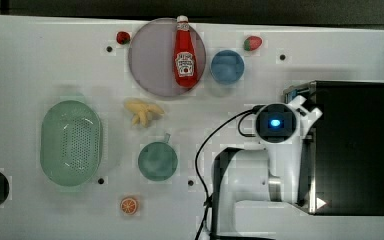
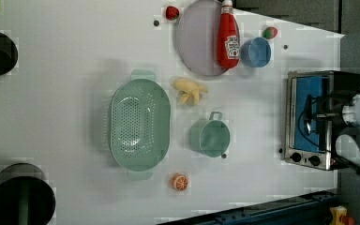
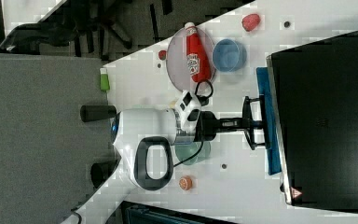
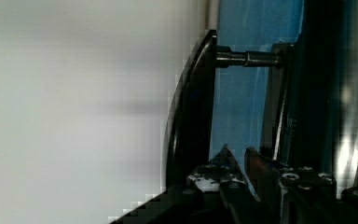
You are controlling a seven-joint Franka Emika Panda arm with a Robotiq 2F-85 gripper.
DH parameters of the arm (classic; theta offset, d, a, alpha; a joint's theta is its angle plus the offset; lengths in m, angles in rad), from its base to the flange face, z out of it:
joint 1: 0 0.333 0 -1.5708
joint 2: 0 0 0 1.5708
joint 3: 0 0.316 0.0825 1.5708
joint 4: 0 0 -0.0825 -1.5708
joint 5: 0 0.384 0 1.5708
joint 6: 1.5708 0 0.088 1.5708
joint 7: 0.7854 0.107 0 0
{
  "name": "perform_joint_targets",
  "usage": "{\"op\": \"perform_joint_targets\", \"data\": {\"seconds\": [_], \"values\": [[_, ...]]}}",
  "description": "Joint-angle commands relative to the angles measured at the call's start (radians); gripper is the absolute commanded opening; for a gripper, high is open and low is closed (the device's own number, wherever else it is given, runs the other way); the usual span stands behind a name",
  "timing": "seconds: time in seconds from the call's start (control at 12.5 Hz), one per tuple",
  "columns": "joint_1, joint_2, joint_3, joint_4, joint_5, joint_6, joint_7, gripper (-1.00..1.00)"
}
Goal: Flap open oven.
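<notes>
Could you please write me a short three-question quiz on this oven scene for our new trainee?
1. True or false: the ketchup bottle lies on the round plate.
2. Which thing sits nearest the oven in the top view? A) colander B) blue bowl C) orange slice
3. Fill in: the pincer is at the oven door's ____.

Key:
1. True. It lies flat across the plate.
2. B. The colander and orange slice lie far toward the top view's left.
3. Handle. In the right view the arm reaches to the dark bar on the blue door.
</notes>
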Motion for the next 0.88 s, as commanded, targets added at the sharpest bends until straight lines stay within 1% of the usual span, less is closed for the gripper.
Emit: {"op": "perform_joint_targets", "data": {"seconds": [0.08, 0.24, 0.32, 0.56, 0.88], "values": [[0.074, 0.028, 0.073, -0.053, -0.118, 0.002, 0.262, -0.65], [0.089, 0.071, 0.105, -0.051, -0.231, -0.01, 0.4, -0.65], [0.096, 0.097, 0.123, -0.049, -0.261, -0.012, 0.458, -0.65], [0.119, 0.191, 0.15, -0.024, -0.305, -0.012, 0.634, -0.65], [0.144, 0.322, 0.161, 0.045, -0.316, 0.012, 0.658, -0.65]]}}
